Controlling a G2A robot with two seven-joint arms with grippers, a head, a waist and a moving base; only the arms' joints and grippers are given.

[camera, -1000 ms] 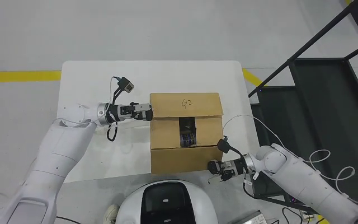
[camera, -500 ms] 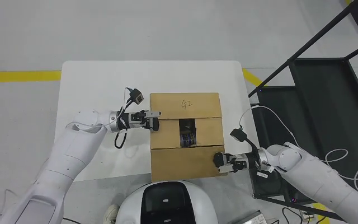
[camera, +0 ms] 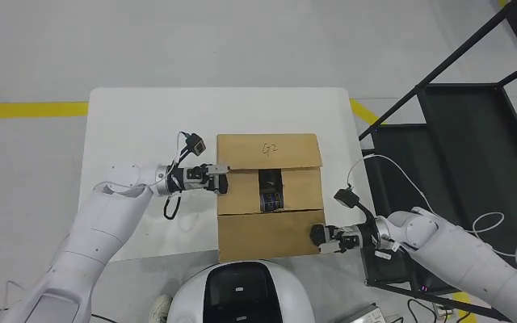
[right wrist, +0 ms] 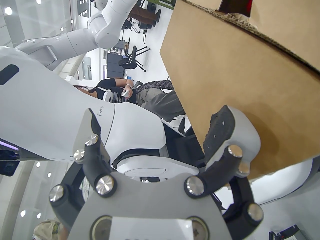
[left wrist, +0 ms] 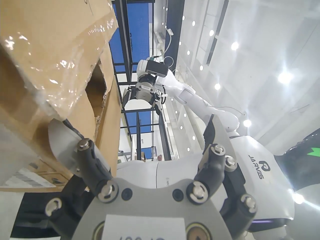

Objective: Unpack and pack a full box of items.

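Left gripper [camera: 220, 177]: stands open at the left side of the box [camera: 271, 149], one finger [left wrist: 62, 138] tucked against the cardboard just under a taped flap corner, the other finger free in the air. Right gripper [camera: 321, 237]: likewise spread wide, at the right end of the near flap, one pad [right wrist: 220, 131] touching the cardboard, nothing clamped.

Box: sits in the middle of the table [camera: 137, 121], near flap reaching close to the near edge. Flaps folded over but not meeting, with a dark item [camera: 271, 194] showing through the gap in the middle. Looks like flap handling, opening or closing; cannot tell which.

Risks from here:
- Pushing with a single finger on each side and so sliding the whole box instead of moving a flap, perhaps toward the near edge.
- Slipping off the thin cardboard rim, given no pinch on it.
- Catching the loose tape at the left corner and tearing it.
- Pressing a flap down onto the item below and jamming it.
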